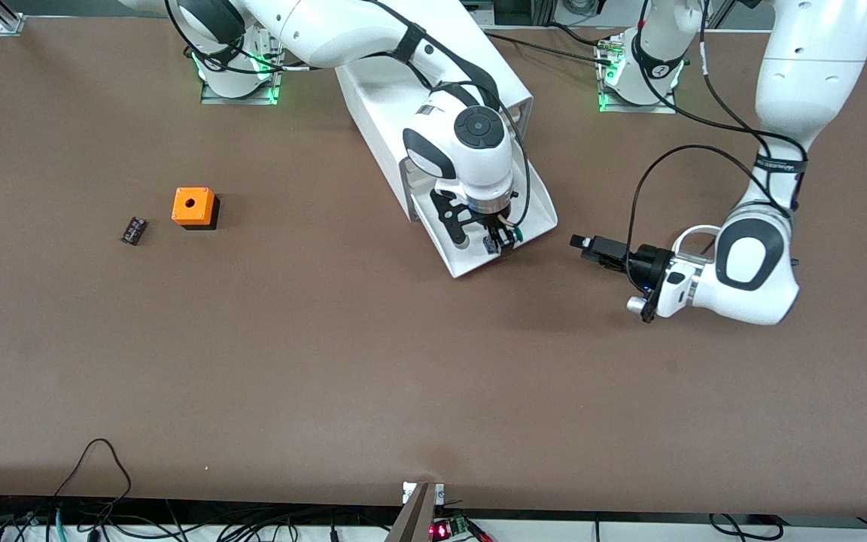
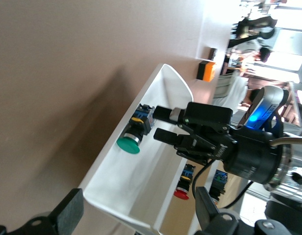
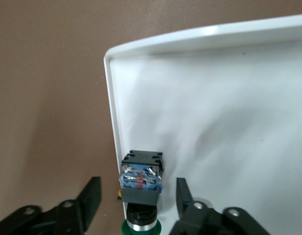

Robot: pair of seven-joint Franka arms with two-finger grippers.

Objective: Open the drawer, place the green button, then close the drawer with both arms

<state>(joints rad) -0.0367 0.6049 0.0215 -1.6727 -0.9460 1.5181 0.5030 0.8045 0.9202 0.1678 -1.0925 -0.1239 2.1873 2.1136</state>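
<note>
You have the cabinet (image 1: 433, 98) near the table's (image 1: 328, 376) edge where the arm bases stand, about midway along it. Its drawer (image 1: 539, 214) is pulled out toward the front camera, and the button (image 2: 134, 134) lies in it, seemingly on its side. The box (image 1: 194, 208) and small part (image 1: 133, 230) sit side by side toward the right arm's end.

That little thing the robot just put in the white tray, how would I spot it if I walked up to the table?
Find the boxy white cabinet between the two arm bases; one drawer is pulled out toward you. Directly under the right pincer, whose fingers stand apart, the button lies on its side inside it. Its round green cap marks it out from the orange box and the small black part on the bare table.
</note>
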